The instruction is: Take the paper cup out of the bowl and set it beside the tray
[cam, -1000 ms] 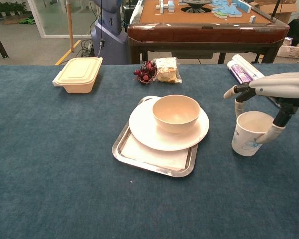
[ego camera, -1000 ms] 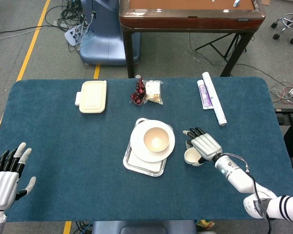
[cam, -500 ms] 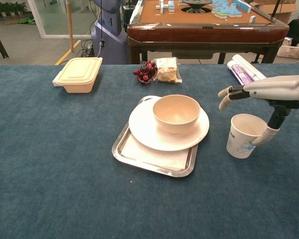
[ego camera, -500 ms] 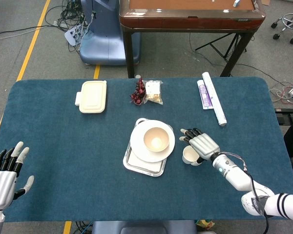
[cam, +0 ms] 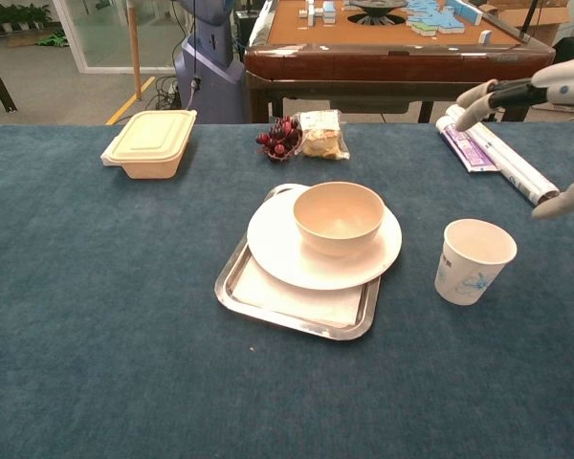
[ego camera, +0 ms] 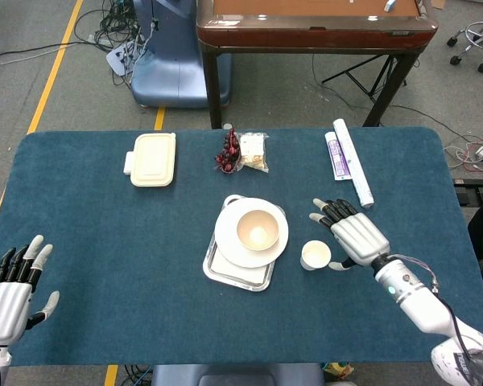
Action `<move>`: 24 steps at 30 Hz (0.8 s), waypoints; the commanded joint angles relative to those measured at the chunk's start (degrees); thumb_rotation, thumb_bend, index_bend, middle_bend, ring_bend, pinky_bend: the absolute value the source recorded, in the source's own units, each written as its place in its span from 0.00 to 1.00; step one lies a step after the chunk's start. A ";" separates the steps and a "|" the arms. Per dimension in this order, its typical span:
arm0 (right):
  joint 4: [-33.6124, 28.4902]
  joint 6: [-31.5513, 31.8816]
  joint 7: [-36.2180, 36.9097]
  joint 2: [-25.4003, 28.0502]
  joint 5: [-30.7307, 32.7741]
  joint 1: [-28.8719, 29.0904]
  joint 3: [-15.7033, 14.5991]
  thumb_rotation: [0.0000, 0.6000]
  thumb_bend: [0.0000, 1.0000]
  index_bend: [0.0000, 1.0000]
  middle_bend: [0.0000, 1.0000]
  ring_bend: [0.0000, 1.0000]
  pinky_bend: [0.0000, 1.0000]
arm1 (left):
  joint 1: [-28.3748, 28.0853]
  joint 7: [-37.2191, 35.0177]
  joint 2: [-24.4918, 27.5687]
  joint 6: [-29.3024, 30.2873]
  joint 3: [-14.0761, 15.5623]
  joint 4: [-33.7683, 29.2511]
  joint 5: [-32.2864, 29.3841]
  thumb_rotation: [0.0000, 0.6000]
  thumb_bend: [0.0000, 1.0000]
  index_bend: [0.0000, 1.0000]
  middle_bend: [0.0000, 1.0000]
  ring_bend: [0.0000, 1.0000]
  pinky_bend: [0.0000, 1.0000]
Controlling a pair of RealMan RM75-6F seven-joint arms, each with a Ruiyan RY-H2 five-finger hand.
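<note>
Beside the tray (ego camera: 237, 272), at its three o'clock, the paper cup (ego camera: 315, 255) was found upright on the blue surface (ego camera: 105, 233), just clear of the tray's rim. The bowl (ego camera: 258, 229) was left empty on its plate (ego camera: 232, 241). Half a second before, the cup had been held by the right hand (ego camera: 357, 237); by this moment it had been released, and that hand had been lifted away toward the cup's two o'clock, its fingers spread wide with nothing in them. The left hand (ego camera: 8, 293) was kept open at the surface's eight o'clock corner, well apart. The placement was judged complete, with only withdrawal remaining.
</note>
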 commanded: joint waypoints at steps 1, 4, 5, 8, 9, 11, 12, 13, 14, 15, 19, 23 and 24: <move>-1.25 4.82 1.39 1.86 -3.89 -4.19 -1.37 1.00 0.10 0.06 0.01 0.00 0.00 | -0.64 1.15 -0.38 -1.88 0.28 0.05 -1.04 1.00 0.33 0.00 0.00 0.00 0.00; -0.18 10.34 3.11 2.07 -8.00 -8.52 -2.79 1.00 0.10 0.06 0.01 0.00 0.00 | -1.20 1.83 -0.76 -3.30 0.35 -0.06 -1.78 1.00 0.33 0.00 0.00 0.00 0.00; 0.50 12.25 3.86 1.88 -9.28 -9.96 -3.21 1.00 0.10 0.06 0.01 0.00 0.00 | -1.29 1.85 -0.80 -3.46 0.35 -0.11 -1.86 1.00 0.33 0.00 0.00 0.00 0.00; 3.84 18.71 6.25 0.71 -13.20 -14.64 -4.32 1.00 0.10 0.06 0.02 0.00 0.00 | -1.41 1.81 -0.89 -3.59 0.28 -0.17 -2.10 1.00 0.33 0.00 0.00 0.00 0.00; 5.29 21.02 7.20 0.18 -14.50 -16.31 -4.67 1.00 0.10 0.06 0.02 0.00 0.00 | -1.42 1.72 -0.84 -3.59 0.24 -0.23 -2.24 1.00 0.33 0.00 0.00 0.00 0.00; 7.44 24.42 8.96 -0.65 -16.07 -18.72 -4.94 1.00 0.10 0.06 0.02 0.00 0.00 | -1.47 1.66 -0.79 -3.63 0.19 -0.31 -2.40 1.00 0.33 0.00 0.00 0.00 0.00; 8.91 26.46 10.26 -1.17 -16.95 -20.23 -5.11 1.00 0.10 0.06 0.02 0.00 0.00 | -1.47 1.59 -0.75 -3.62 0.22 -0.34 -2.39 1.00 0.33 0.00 0.00 0.00 0.00; 10.06 27.99 11.27 -1.60 -17.41 -21.35 -5.15 1.00 0.10 0.06 0.02 0.00 0.00 | -1.46 1.63 -0.73 -3.56 0.29 -0.38 -2.23 1.00 0.33 0.00 0.00 0.00 0.00; 11.24 29.43 12.15 -2.04 -17.78 -22.44 -5.17 1.00 0.10 0.06 0.02 0.00 0.00 | -1.44 1.67 -0.73 -3.43 0.37 -0.39 -1.96 1.00 0.33 0.00 0.00 0.00 0.00; 12.41 30.74 12.89 -2.46 -18.03 -23.48 -5.19 1.00 0.10 0.06 0.02 0.00 0.00 | -1.41 1.72 -0.73 -3.27 0.44 -0.39 -1.70 1.00 0.33 0.00 0.00 0.00 0.00; 17.08 36.02 15.88 -4.49 -18.95 -27.59 -4.82 1.00 0.10 0.06 0.02 0.00 0.00 | -1.41 1.66 -0.78 -2.99 0.49 -0.18 -1.36 1.00 0.33 0.00 0.00 0.00 0.00; 20.34 38.57 17.32 -5.97 -19.53 -29.85 -4.24 1.00 0.10 0.06 0.02 0.00 0.00 | -1.57 1.98 -1.01 -3.21 0.51 -0.14 -1.40 1.00 0.33 0.00 0.00 0.00 0.00; 20.76 38.77 17.18 -6.04 -19.55 -30.15 -4.09 1.00 0.10 0.06 0.02 0.00 0.00 | -1.58 2.06 -1.05 -3.15 0.55 -0.19 -1.23 1.00 0.33 0.00 0.00 0.00 0.00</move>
